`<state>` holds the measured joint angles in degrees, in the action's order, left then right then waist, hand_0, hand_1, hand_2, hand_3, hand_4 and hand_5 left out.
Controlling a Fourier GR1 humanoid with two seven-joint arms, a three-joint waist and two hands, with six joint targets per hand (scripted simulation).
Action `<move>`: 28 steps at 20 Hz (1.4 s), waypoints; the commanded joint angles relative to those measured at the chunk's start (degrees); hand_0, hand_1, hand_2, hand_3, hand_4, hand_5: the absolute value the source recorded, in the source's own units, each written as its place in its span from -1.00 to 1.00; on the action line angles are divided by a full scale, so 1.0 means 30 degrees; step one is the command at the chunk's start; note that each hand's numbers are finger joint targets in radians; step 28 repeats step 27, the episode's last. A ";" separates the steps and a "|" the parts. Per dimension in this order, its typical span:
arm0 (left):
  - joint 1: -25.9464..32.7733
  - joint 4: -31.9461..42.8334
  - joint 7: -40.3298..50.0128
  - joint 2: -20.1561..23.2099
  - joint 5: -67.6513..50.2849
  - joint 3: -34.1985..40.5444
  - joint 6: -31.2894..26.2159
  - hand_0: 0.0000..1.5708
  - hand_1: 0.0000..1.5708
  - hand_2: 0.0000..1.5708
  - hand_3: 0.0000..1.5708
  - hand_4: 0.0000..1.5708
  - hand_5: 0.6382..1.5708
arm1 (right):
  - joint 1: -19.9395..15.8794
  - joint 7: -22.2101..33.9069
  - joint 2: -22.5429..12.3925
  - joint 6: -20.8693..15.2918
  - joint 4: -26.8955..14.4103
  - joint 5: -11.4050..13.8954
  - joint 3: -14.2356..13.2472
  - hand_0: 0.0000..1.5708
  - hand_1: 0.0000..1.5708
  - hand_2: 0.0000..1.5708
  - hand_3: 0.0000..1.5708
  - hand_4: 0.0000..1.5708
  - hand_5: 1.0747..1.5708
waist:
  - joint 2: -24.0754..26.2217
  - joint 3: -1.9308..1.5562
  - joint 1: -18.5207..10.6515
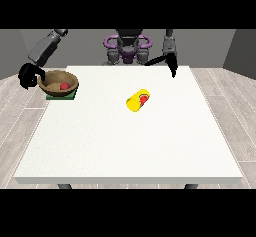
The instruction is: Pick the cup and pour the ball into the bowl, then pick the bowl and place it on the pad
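Observation:
A brown bowl (57,82) rests on the green pad (61,96) at the table's left edge, and a red ball (64,86) lies inside it. The hand at the view's left (28,75) is at the bowl's left rim with its fingers curled round that rim. In the middle of the table the yellow cup (137,100) lies on its side, red showing on its outside. The hand at the view's right (173,68) hangs over the table's far edge, fingers straight and pointing down, holding nothing and well away from the cup.
The white table (130,146) spreads wide in front of the cup. The pad and bowl sit close to the table's left edge. The robot's torso (127,46) stands behind the far edge.

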<state>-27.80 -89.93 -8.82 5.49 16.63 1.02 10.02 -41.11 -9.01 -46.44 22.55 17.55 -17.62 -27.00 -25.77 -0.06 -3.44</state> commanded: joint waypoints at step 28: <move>0.2633 -0.2371 0.1238 -0.0304 0.0002 -0.0300 -0.0108 -1.00 -1.00 -1.00 -1.00 -1.00 1.00 | -0.0724 0.1996 -0.4504 0.1771 -0.0119 0.1089 0.0546 -1.00 -1.00 -0.76 -0.63 -1.00 0.73 | 0.1690 0.0019 0.1167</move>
